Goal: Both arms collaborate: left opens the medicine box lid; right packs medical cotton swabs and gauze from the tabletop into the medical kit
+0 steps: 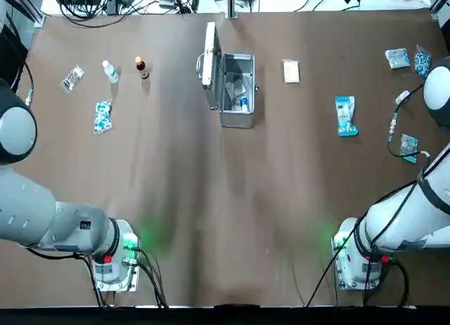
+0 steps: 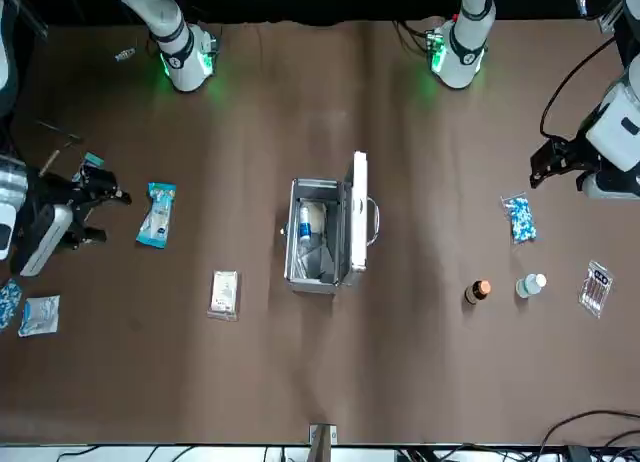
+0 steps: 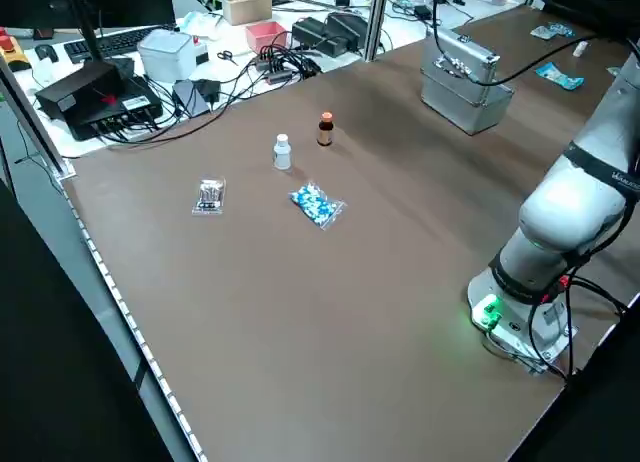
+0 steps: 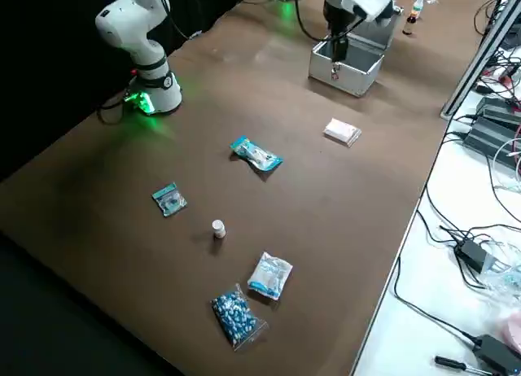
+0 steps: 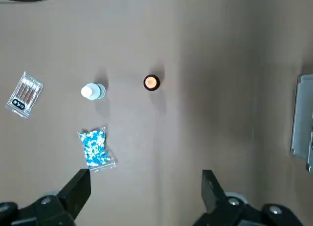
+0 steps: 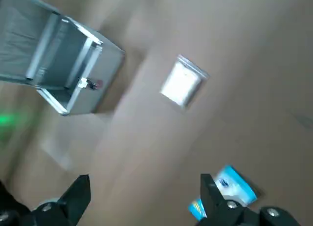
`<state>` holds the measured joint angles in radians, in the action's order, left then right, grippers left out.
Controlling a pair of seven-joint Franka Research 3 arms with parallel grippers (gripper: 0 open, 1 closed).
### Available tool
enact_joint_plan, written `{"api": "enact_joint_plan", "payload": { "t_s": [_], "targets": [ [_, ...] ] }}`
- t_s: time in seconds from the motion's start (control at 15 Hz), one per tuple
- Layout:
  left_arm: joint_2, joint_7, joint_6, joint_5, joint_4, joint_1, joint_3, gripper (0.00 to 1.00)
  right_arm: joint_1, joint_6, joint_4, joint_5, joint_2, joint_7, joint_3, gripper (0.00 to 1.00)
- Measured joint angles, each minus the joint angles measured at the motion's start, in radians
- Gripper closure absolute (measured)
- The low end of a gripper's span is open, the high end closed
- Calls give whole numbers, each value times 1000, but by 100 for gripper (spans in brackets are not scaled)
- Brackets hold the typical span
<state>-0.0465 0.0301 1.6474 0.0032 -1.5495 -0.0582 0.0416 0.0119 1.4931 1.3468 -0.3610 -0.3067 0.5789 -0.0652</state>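
Observation:
The silver medical kit [image 1: 237, 94] stands at the far middle of the tabletop [image 1: 225, 219], and its medicine box lid [image 1: 209, 55] is raised upright on the left side. The gauze [image 1: 290, 71], a small white packet, lies just right of the kit. Farther right lies the blue-and-white packet of medical cotton swabs [image 1: 345, 115]. My right gripper [image 2: 98, 214] hovers open beyond the swabs near the table's right edge; its wrist view shows the kit [image 6: 68, 77], gauze [image 6: 182, 84] and swabs [image 6: 229, 189]. My left gripper [image 2: 550, 164] hangs open over the left side, far from the lid.
On the left lie a blue-speckled packet [image 1: 103, 117], a white bottle [image 1: 110, 71], a brown bottle [image 1: 141, 67] and a clear sachet [image 1: 72, 78]. Small packets [image 1: 397, 57] and a teal sachet [image 1: 408, 146] lie at the right edge. Some items lie inside the kit [image 2: 312, 227].

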Motion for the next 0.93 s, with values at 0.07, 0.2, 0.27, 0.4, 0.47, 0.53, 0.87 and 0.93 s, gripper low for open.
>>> {"api": "enact_joint_plan", "payload": {
  "t_s": [0.07, 0.2, 0.27, 0.4, 0.47, 0.53, 0.87, 0.93],
  "targets": [
    [0, 0, 0, 0, -1, -4, 0, 0, 0, -3, 3, 45, -1, -21, -2, 1],
    [-1, 0, 0, 0, -3, -12, 3, 0, 0, -6, 13, 111, -2, -98, -2, 1],
    [-1, 0, 0, 0, -3, -17, 5, 0, 1, -8, 16, 137, -4, -159, -2, 1],
    [-2, 0, 0, 0, -3, -23, 6, 0, 1, -18, 39, 175, -5, -290, -2, 1],
    [-2, 0, 0, 0, -3, -23, 8, 0, 1, -23, 62, 184, -6, -349, -2, 1],
    [-2, 0, 0, 0, -3, -23, 8, 0, 0, -24, 92, 188, -7, -387, -3, 1],
    [-1, 0, 0, 0, -3, -16, 6, 0, -27, 37, 284, 226, -17, -426, -12, 4],
    [-1, 0, 0, 0, -3, -15, 6, 0, -34, 65, 322, 230, -17, -426, -13, 4]
  ]
}}
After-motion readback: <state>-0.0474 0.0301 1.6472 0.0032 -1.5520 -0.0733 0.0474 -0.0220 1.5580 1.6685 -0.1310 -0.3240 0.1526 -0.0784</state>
